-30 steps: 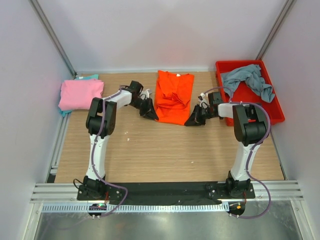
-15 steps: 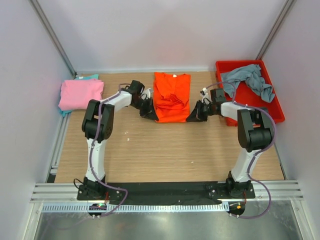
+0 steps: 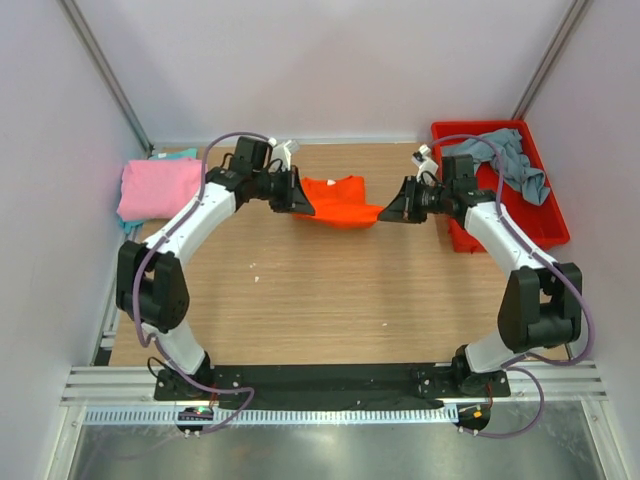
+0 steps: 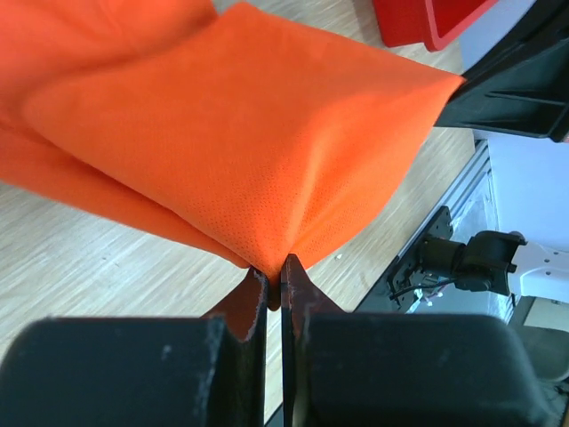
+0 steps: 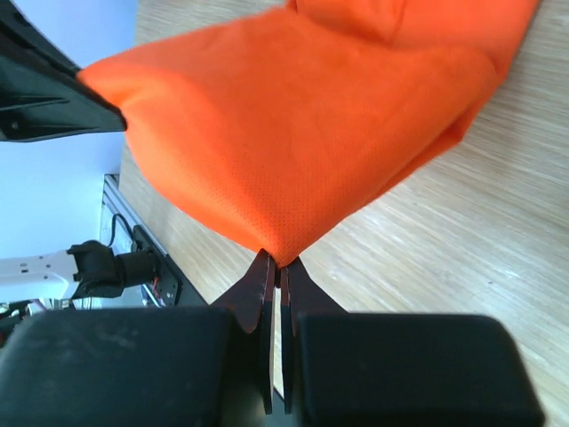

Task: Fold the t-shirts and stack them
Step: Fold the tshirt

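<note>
The orange t-shirt (image 3: 336, 199) is held up at the back middle of the table, doubled over on itself into a short band. My left gripper (image 3: 302, 201) is shut on its left corner and my right gripper (image 3: 383, 213) is shut on its right corner. In the left wrist view the fingertips (image 4: 276, 271) pinch a point of orange cloth (image 4: 249, 133). The right wrist view shows the same pinch (image 5: 277, 263) on the orange cloth (image 5: 302, 124), raised off the wood. A folded pink t-shirt (image 3: 160, 187) lies at the far left on a teal one (image 3: 184, 153). A grey-blue t-shirt (image 3: 497, 158) lies crumpled in the bin.
The red plastic bin (image 3: 541, 237) stands at the back right, close behind my right arm. Side walls enclose the table, and a metal rail (image 3: 330, 382) runs along the near edge. Bare wood (image 3: 330, 290) stretches between the arms and the orange shirt.
Both grippers closed on the orange shirt's near corners and carried them almost straight up, raising the shirt's near part off the table. Both arms are now raised higher.
</note>
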`<action>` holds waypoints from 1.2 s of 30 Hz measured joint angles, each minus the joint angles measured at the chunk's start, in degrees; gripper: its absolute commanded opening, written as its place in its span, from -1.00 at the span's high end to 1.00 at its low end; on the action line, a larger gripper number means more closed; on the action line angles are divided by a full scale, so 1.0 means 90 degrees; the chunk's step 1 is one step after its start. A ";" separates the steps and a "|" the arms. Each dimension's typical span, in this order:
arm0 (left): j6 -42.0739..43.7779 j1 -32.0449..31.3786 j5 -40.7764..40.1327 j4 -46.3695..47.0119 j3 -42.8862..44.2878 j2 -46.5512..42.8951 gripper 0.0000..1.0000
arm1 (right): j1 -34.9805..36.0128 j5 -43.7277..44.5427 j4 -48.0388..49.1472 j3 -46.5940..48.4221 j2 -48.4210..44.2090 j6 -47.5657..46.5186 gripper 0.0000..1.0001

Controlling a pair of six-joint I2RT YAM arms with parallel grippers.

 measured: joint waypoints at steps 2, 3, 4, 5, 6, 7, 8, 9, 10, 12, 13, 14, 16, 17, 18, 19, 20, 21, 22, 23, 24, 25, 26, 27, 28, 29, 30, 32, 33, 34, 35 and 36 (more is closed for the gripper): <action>0.0007 -0.0012 -0.0036 0.0015 -0.0107 -0.0221 1.00 | 0.0000 -0.0034 -0.0155 0.0058 -0.0262 -0.0044 0.97; 0.0007 -0.0012 -0.0051 0.0022 -0.0182 -0.0333 1.00 | 0.0000 -0.0049 -0.0228 0.0075 -0.0391 -0.0058 0.97; 0.0007 -0.0015 -0.0061 0.0027 -0.0255 -0.0442 1.00 | 0.0002 -0.0063 -0.0301 0.0095 -0.0512 -0.0068 0.97; 0.0007 -0.0015 -0.0075 0.0032 -0.0330 -0.0544 1.00 | 0.0002 -0.0080 -0.0347 0.0114 -0.0590 -0.0080 0.97; 0.0002 -0.0017 -0.0090 0.0041 -0.0401 -0.0634 1.00 | 0.0002 -0.0100 -0.0381 0.0146 -0.0670 -0.0087 0.97; -0.0005 -0.0022 -0.0104 0.0051 -0.0486 -0.0733 1.00 | 0.0010 -0.0114 -0.0391 0.0175 -0.0721 -0.0100 0.97; -0.0015 -0.0027 -0.0107 0.0083 -0.0580 -0.0828 1.00 | 0.0019 -0.0126 -0.0396 0.0197 -0.0733 -0.0112 0.97; -0.0019 -0.0029 -0.0112 0.0134 -0.0704 -0.0925 1.00 | 0.0036 -0.0129 -0.0401 0.0204 -0.0729 -0.0126 0.97; -0.0032 -0.0032 -0.0114 0.0177 -0.0843 -0.1010 1.00 | 0.0053 -0.0129 -0.0418 0.0204 -0.0707 -0.0134 0.97; -0.0053 -0.0032 -0.0151 0.0233 -0.1107 -0.1139 1.00 | 0.0104 -0.0131 -0.0481 0.0204 -0.0580 -0.0165 0.97; -0.0068 -0.0032 -0.0168 0.0243 -0.1222 -0.1168 1.00 | 0.0131 -0.0131 -0.0503 0.0211 -0.0488 -0.0182 0.97; -0.0073 -0.0034 -0.0214 0.0250 -0.1321 -0.1175 1.00 | 0.0165 -0.0129 -0.0554 0.0243 -0.0352 -0.0206 0.97; -0.0073 -0.0027 -0.0306 0.0238 -0.1401 -0.1144 1.00 | 0.0236 -0.0119 -0.0631 0.0367 -0.0010 -0.0253 0.97; -0.0068 -0.0024 -0.0340 0.0245 -0.1399 -0.1124 1.00 | 0.0267 -0.0109 -0.0656 0.0457 0.0172 -0.0272 0.97; -0.0061 -0.0010 -0.0374 0.0245 -0.1370 -0.1076 1.00 | 0.0301 -0.0083 -0.0673 0.0559 0.0359 -0.0282 0.97; -0.0044 0.0019 -0.0398 0.0206 -0.1275 -0.0979 1.00 | 0.0323 -0.0063 -0.0699 0.0656 0.0495 -0.0287 0.97; -0.0027 0.0056 -0.0420 0.0136 -0.1083 -0.0811 1.00 | 0.0345 -0.0032 -0.0699 0.0782 0.0661 -0.0299 0.97; -0.0010 0.0104 -0.0449 0.0138 -0.0862 -0.0588 1.00 | 0.0362 -0.0005 -0.0692 0.0913 0.0801 -0.0304 0.97; -0.0005 0.0168 -0.0452 0.0061 -0.0559 -0.0321 1.00 | 0.0372 0.0034 -0.0682 0.1049 0.0935 -0.0311 0.97; 0.0005 0.0226 -0.0464 0.0034 -0.0294 -0.0080 1.00 | 0.0379 0.0070 -0.0661 0.1207 0.1059 -0.0330 0.97; 0.0017 0.0301 -0.0481 0.0022 0.0029 0.0228 1.00 | 0.0379 0.0129 -0.0668 0.1406 0.1197 -0.0369 0.97; 0.0032 0.0372 -0.0503 -0.0022 0.0372 0.0549 1.00 | 0.0381 0.0170 -0.0658 0.1673 0.1394 -0.0420 0.97; 0.0053 0.0437 -0.0532 -0.0126 0.0792 0.0896 0.98 | 0.0381 0.0228 -0.0656 0.2021 0.1630 -0.0478 0.97; 0.0112 0.0478 -0.0597 -0.0136 0.1207 0.1248 0.79 | 0.0393 0.0313 -0.0622 0.2402 0.1899 -0.0546 0.97; 0.0177 0.0510 -0.0678 -0.0316 0.1739 0.1659 0.54 | 0.0393 0.0406 -0.0551 0.2776 0.2183 -0.0605 0.93; 0.0265 0.0522 -0.0738 -0.0444 0.2256 0.2033 0.24 | 0.0396 0.0515 -0.0444 0.3077 0.2453 -0.0634 0.61; 0.0376 0.0529 -0.0845 -0.0525 0.2907 0.2494 0.17 | 0.0396 0.0607 -0.0345 0.3259 0.2625 -0.0641 0.36; 0.0673 0.0520 -0.1200 -0.0867 0.4143 0.3305 0.00 | 0.0393 0.0818 -0.0146 0.3480 0.2960 -0.0631 0.06; 0.0818 0.0510 -0.1379 -0.0913 0.4515 0.3546 -0.01 | 0.0393 0.0918 -0.0056 0.3502 0.3065 -0.0600 -0.07; 0.0911 0.0498 -0.1520 -0.0988 0.4651 0.3638 -0.02 | 0.0393 0.1003 -0.0019 0.3500 0.3133 -0.0580 -0.11; 0.1003 0.0488 -0.1613 -0.1122 0.4648 0.3633 -0.03 | 0.0391 0.1076 -0.0010 0.3495 0.3164 -0.0568 -0.15; 0.1047 0.0476 -0.1642 -0.1222 0.4597 0.3580 -0.07 | 0.0386 0.1134 0.0032 0.3453 0.3164 -0.0551 -0.16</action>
